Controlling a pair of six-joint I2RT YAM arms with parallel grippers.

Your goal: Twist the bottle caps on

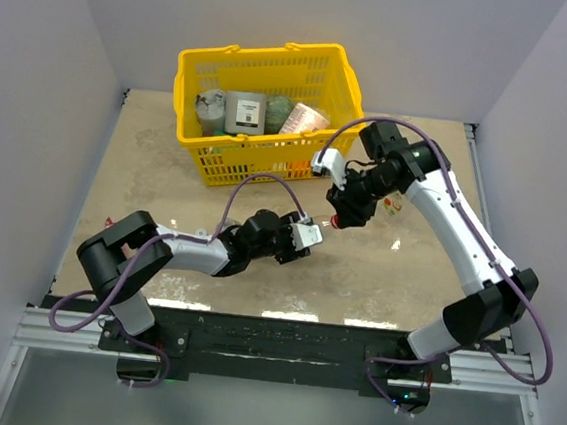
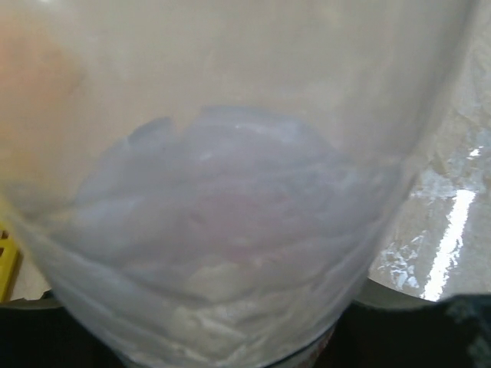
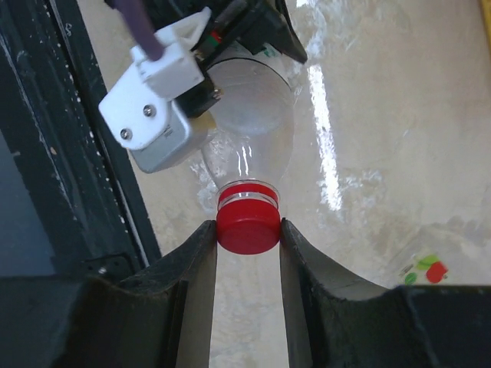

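- One bottle [image 2: 230, 192], held sideways at 5 o'clock from the yellow basket [image 1: 199, 64], is clenched in the left gripper [image 1: 304, 235].
- At its neck the right gripper [image 3: 246, 230] pinches the red cap [image 3: 247, 218]: seated, tightness unclear.
- Another bottle and red cap lie on the table's left.
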